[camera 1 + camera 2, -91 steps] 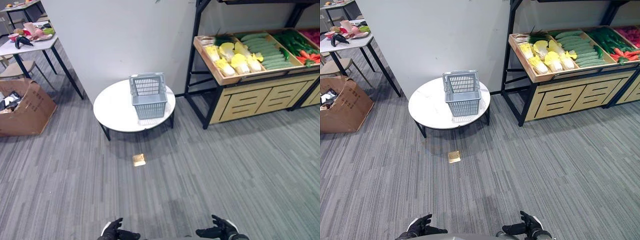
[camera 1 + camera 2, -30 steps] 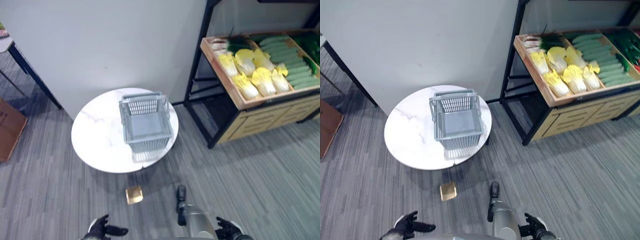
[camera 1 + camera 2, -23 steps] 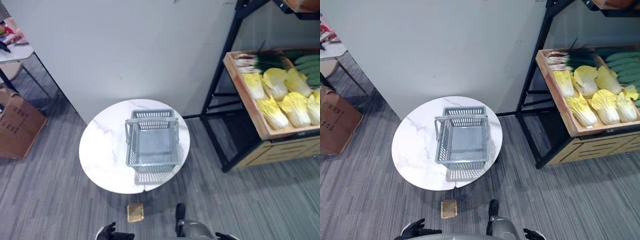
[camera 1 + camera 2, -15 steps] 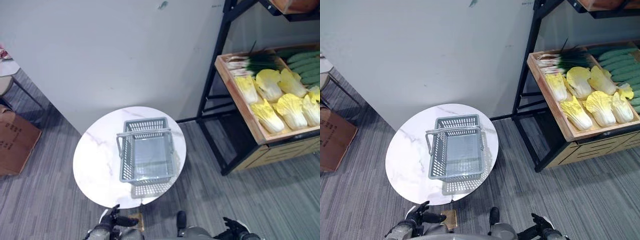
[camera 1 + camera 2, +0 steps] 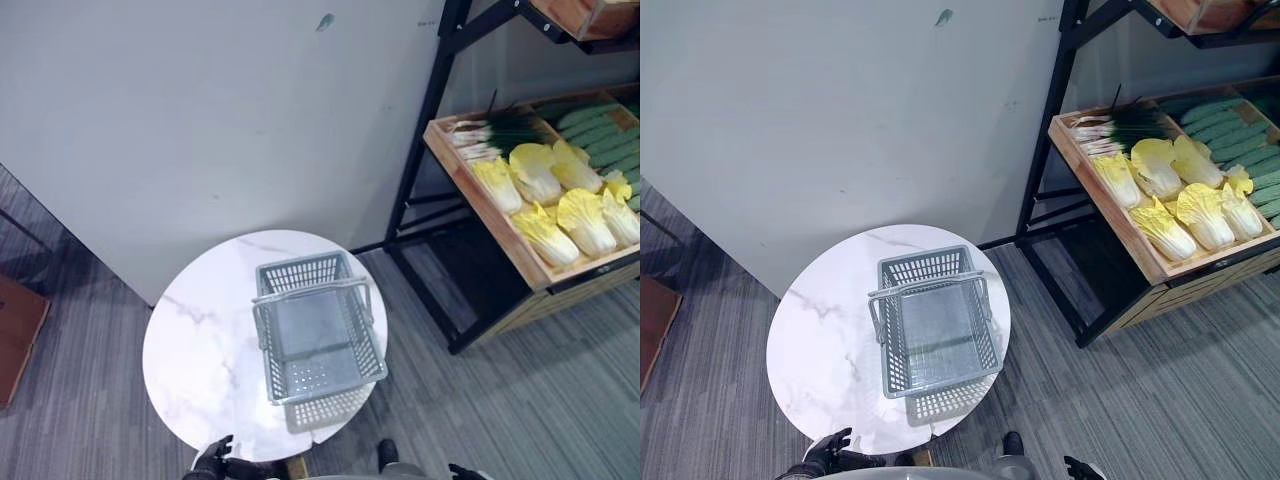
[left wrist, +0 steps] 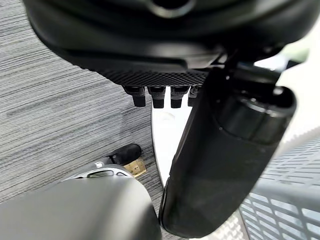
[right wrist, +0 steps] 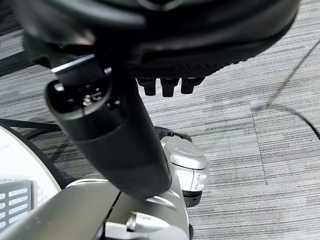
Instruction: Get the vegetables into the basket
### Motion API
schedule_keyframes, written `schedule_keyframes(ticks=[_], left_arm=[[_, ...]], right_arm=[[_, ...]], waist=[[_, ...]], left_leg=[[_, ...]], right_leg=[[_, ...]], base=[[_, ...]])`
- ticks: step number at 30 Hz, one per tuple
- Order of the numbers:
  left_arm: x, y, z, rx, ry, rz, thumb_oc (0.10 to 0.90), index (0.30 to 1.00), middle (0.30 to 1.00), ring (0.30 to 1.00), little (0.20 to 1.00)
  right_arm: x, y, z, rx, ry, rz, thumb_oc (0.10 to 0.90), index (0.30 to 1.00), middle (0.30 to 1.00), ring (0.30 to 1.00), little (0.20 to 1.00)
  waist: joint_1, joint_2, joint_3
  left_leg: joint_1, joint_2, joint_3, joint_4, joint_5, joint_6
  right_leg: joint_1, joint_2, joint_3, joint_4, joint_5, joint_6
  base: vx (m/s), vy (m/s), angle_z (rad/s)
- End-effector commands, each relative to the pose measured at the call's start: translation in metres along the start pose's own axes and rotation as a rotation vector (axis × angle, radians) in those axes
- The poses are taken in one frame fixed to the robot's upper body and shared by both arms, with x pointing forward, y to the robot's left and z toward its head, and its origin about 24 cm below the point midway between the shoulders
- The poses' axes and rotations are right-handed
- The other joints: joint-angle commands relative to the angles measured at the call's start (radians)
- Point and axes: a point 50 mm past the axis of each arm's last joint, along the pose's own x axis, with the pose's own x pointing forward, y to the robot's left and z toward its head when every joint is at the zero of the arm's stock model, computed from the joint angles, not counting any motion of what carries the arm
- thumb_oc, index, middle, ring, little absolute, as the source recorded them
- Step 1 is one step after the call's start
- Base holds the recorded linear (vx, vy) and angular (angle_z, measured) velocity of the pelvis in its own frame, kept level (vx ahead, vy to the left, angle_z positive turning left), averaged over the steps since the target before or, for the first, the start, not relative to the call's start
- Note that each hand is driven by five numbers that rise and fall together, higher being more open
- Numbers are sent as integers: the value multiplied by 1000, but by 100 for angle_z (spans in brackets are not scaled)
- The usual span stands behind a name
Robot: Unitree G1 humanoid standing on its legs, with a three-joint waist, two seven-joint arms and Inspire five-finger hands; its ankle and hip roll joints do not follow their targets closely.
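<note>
A grey plastic basket [image 5: 318, 340] stands empty on a round white marble table [image 5: 200, 360], its handle upright. The vegetables lie in a wooden crate [image 5: 480, 205] on the rack at the right: yellow cabbages [image 5: 560, 210], spring onions [image 5: 490, 132] and green cucumbers [image 5: 600, 118]. My left hand [image 5: 830, 456] hangs low by the table's near edge, fingers relaxed and holding nothing; its wrist view shows the table edge [image 6: 170, 135] and a basket corner [image 6: 285, 200]. My right hand [image 5: 1080, 467] is low at the right over the carpet, open and empty too.
A black metal rack [image 5: 430, 150] with wooden drawers holds the crates, right of the table. A grey wall rises behind the table. A small tan block [image 6: 132, 167] lies on the carpet under the table's near edge. A cardboard box [image 5: 15, 335] sits far left.
The camera has come closer to the table and now looks down into the basket. Both hands stay low and empty.
</note>
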Motion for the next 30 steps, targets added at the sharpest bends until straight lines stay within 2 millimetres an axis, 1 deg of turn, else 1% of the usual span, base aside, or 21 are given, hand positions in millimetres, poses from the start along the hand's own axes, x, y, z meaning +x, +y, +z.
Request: schedule_keyframes(ticks=[1,3,4,6,7,8,9,10,11,12,13,15,16,17,19,21,23,24,25,27,30], left_arm=[[2,7,12,17,-36,36,900,1000,1000,1000,1000],[1,8,8,4,-28,44,900,1000,1000,1000,1000],[0,12,2,3,-7,55,900,1000,1000,1000,1000],[0,14,1,7,-7,56,900,1000,1000,1000,1000],[-1,16,-1,12,-2,62,900,1000,1000,1000,1000],[-1,20,-2,21,1,65,900,1000,1000,1000,1000],[-1,20,-2,21,1,65,900,1000,1000,1000,1000],[-2,20,-4,31,2,53,900,1000,1000,1000,1000],[-2,20,-4,31,2,52,900,1000,1000,1000,1000],[-2,20,-7,39,6,37,900,1000,1000,1000,1000],[-2,19,-5,37,-1,32,900,1000,1000,1000,1000],[-2,18,-6,27,-1,30,900,1000,1000,1000,1000],[-2,18,-6,28,-1,30,900,1000,1000,1000,1000],[-3,17,-8,11,3,34,900,1000,1000,1000,1000],[-3,18,-10,-15,9,39,900,1000,1000,1000,1000],[-3,18,-11,-24,11,39,900,1000,1000,1000,1000],[-4,18,-12,-16,19,34,900,1000,1000,1000,1000],[-4,19,-13,-11,24,34,900,1000,1000,1000,1000],[-4,18,-13,-12,24,34,900,1000,1000,1000,1000],[-4,20,-14,3,32,37,900,1000,1000,1000,1000],[-4,19,-15,14,40,31,900,1000,1000,1000,1000]], right_arm=[[4,-9,25,26,-58,-46,900,1000,1000,1000,1000],[2,-19,17,93,-29,-96,900,1000,1000,1000,1000],[-2,-36,5,143,7,-158,900,1000,1000,1000,1000],[-3,-42,4,154,8,-174,900,1000,1000,1000,1000],[-7,-57,2,182,14,-223,900,1000,1000,1000,1000],[-16,-89,2,215,11,-317,900,1000,1000,1000,1000],[-16,-89,2,215,11,-317,900,1000,1000,1000,1000],[-29,-128,8,222,-1,-440,900,1000,1000,1000,1000],[-29,-128,8,222,-1,-441,900,1000,1000,1000,1000],[-41,-159,31,172,-81,-516,900,1000,1000,1000,1000],[-46,-171,50,114,-149,-548,900,1000,1000,1000,1000],[-65,-195,98,-3,-338,-636,900,1000,1000,1000,1000],[-65,-195,98,-3,-337,-637,900,1000,1000,1000,1000],[-94,-206,144,-171,-539,-727,900,1000,1000,1000,1000],[-135,-208,188,-350,-758,-822,900,1000,1000,1000,1000],[-162,-206,205,-490,-859,-905,900,1000,1000,1000,1000],[-189,-199,227,-628,-975,-967,900,1000,1000,1000,1000],[-206,-190,241,-714,-1053,-994,900,1000,1000,1000,1000],[-206,-190,241,-715,-1052,-995,900,1000,1000,1000,1000],[-230,-163,265,-842,-1222,-979,900,1000,1000,1000,1000],[-245,-135,283,-958,-1343,-919,900,1000,1000,1000,1000]], waist=[[18,-20,10],[18,-23,5],[19,-28,-2],[20,-30,-5],[20,-33,-8],[22,-36,-13],[22,-36,-13],[27,-40,-15],[27,-39,-15],[26,-42,-16],[24,-43,-15],[17,-47,-15],[17,-46,-15],[11,-46,-11],[5,-47,-12],[5,-48,-16],[10,-49,-19],[14,-50,-21],[13,-49,-20],[30,-54,-21],[43,-57,-19]], left_leg=[[15,17,-4,9,18,-43],[19,14,-1,9,12,-42],[21,12,-1,9,8,-41],[22,12,-2,9,7,-41],[24,11,-5,9,6,-40],[24,10,-9,9,5,-40],[24,10,-9,9,5,-40],[22,8,-13,9,3,-38],[23,8,-13,9,3,-38],[22,6,-13,9,3,-37],[21,5,-11,9,2,-36],[17,4,-8,9,2,-35],[18,5,-8,9,1,-35],[22,2,-6,9,-2,-34],[23,1,-5,9,-4,-32],[18,-1,-6,9,-4,-30],[19,-1,-9,9,-5,-29],[18,-1,-10,9,-5,-29],[18,-1,-10,9,-6,-29],[17,1,-14,9,-4,-29],[17,2,-18,9,-4,-30]], right_leg=[[-17,-4,6,27,25,38],[-16,-7,8,19,31,43],[-12,-11,8,14,35,48],[-10,-12,6,13,36,50],[-8,-14,4,12,38,53],[-6,-17,0,10,40,57],[-6,-17,0,10,40,57],[-6,-20,-3,8,45,61],[-5,-20,-3,9,45,61],[-7,-22,-2,8,50,64],[-9,-23,2,8,53,66],[-15,-25,8,8,58,70],[-15,-25,8,8,58,70],[-13,-25,9,8,61,74],[-13,-28,10,9,64,76],[-17,-31,6,9,68,77],[-13,-32,1,8,66,78],[-13,-33,-1,7,65,79],[-12,-33,-1,7,64,79],[-9,-34,-7,7,61,77],[-3,-35,-14,6,58,76]], base=[[17,41,-5],[31,34,-11],[35,23,-10],[26,8,-5],[0,0,0],[0,0,0],[0,0,0],[0,0,0],[0,0,0],[-28,27,3],[-43,39,1],[-30,26,-2],[-20,36,-4],[-16,37,-4],[-14,34,-5],[3,13,-7],[10,10,5],[4,7,9],[9,0,14],[10,-9,16],[4,-2,2]])
